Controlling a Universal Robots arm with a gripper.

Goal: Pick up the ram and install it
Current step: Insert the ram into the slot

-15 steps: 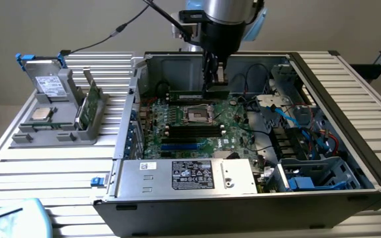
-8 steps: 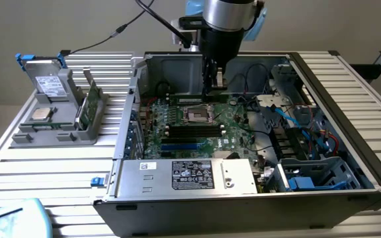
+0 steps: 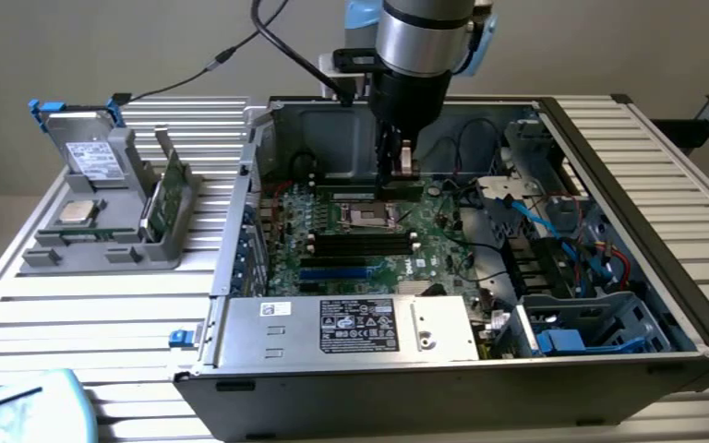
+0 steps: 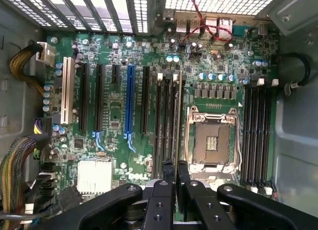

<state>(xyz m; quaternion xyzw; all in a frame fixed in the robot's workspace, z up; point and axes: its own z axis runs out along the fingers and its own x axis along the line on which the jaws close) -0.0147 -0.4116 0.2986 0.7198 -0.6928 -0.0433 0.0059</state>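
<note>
Green and thin, the ram [image 4: 177, 120] appears edge-on in the wrist view. It runs out from between the fingertips of the gripper [image 4: 176, 173], in line with the slots [image 4: 160, 125] beside the socket [image 4: 212, 140]. Jaws: drawn close together, pinching the ram by its two faces. In the exterior view the gripper [image 3: 399, 175] is down inside the case [image 3: 318, 138], at the far side of the socket [image 3: 367, 218]. There the ram [image 3: 357, 193] shows as a green strip reaching toward that view's left.

Step in hand, by judgement: installing, with the pick-up done. Whether the ram hangs just above its slot or sits partly in it cannot be told. Seating calls for the stick upright and parallel to the slot, both ends inside the end clips, and a straight push with no sideways lean.

Surroundings: the socket is empty, and its metal frame, just beside the target slot, is the nearest thing to foul. A second bank of slots [image 4: 258, 135] lies on the socket's other side. A red wire [image 4: 198, 21] and bundled cables [image 4: 15, 165] are well apart from the ram. On the exterior view's left, a rack [image 3: 96, 254] holds a drive [image 3: 93, 159], a processor [image 3: 78, 212] and another green board [image 3: 170, 196].
</note>
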